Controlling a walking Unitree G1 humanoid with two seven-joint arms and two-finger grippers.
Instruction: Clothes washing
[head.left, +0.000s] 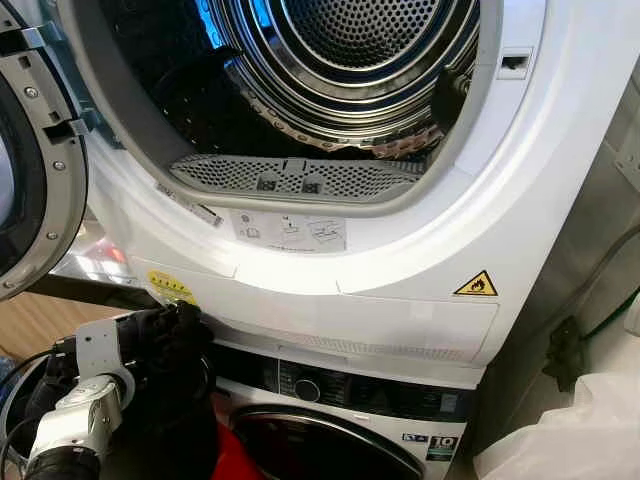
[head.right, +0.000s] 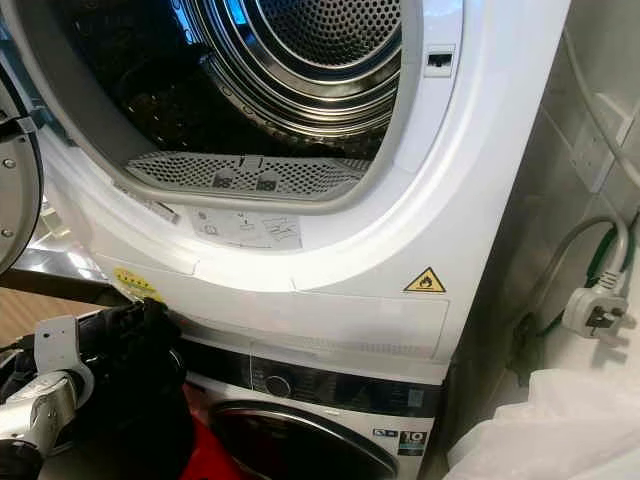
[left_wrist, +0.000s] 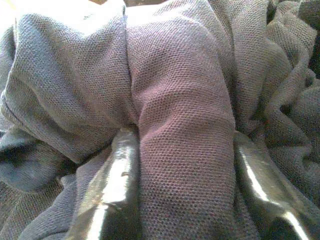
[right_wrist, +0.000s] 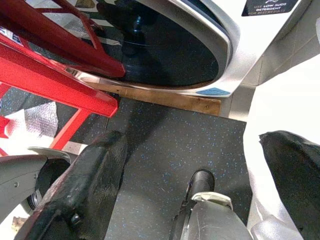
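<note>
Left gripper (left_wrist: 182, 165) has a dark garment (left_wrist: 180, 100) pinched tight, low beside the open dryer (head.left: 400, 250). Right gripper (right_wrist: 200, 165) hangs spread wide, holding nothing.

bright glare on dryer front (head.left: 300, 270), sharp focus, shadowed drum (head.left: 350, 60)

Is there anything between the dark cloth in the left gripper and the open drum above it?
Nothing visible blocks the way. The left gripper holds the dark cloth low, in front of the lower machine. The drum above is open, its door swung aside to the left. The cloth must only clear the white rim.
</note>
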